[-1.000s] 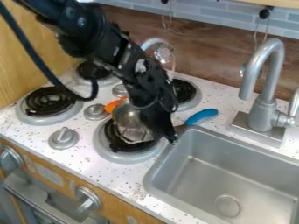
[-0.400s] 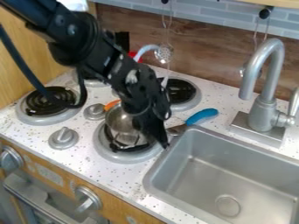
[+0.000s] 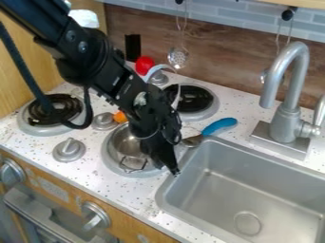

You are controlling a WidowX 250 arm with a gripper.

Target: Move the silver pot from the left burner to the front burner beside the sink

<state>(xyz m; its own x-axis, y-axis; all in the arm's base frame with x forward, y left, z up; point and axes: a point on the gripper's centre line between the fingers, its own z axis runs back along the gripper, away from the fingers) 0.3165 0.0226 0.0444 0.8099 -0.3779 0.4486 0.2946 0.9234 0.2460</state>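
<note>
- The wall point(image 3: 222, 61) behind the stove is brown wood-look panel below grey tile; a slotted spoon point(image 3: 178, 57) hangs against it, presumably to keep it off the work surface.
- The speckled white counter point(image 3: 114, 198) runs around the burners and basin, a flat base for loose tools.
- The sink point(image 3: 254, 185) is set into the right of it, with the faucet point(image 3: 291, 95) rising from a plate behind, likely so the spout can reach the basin.
- The black arm point(image 3: 95, 57) slants in from the upper left, its gripper point(image 3: 173, 171) pointing down beside the pot, near the sink's left corner. (I cannot tell whether the jaws are wide or narrow, or whether they hold anything.)
- The metal pot point(image 3: 127, 142) is at the front burner nearest the sink, partly behind the gripper; that seat probably gives it support.
- The blue-handled utensil point(image 3: 220, 126) lies behind the sink's corner, its handle pointing away from the stove, perhaps for easy grasping.
- The orange thing point(image 3: 120, 117) is just behind the pot, too hidden to name.
</note>
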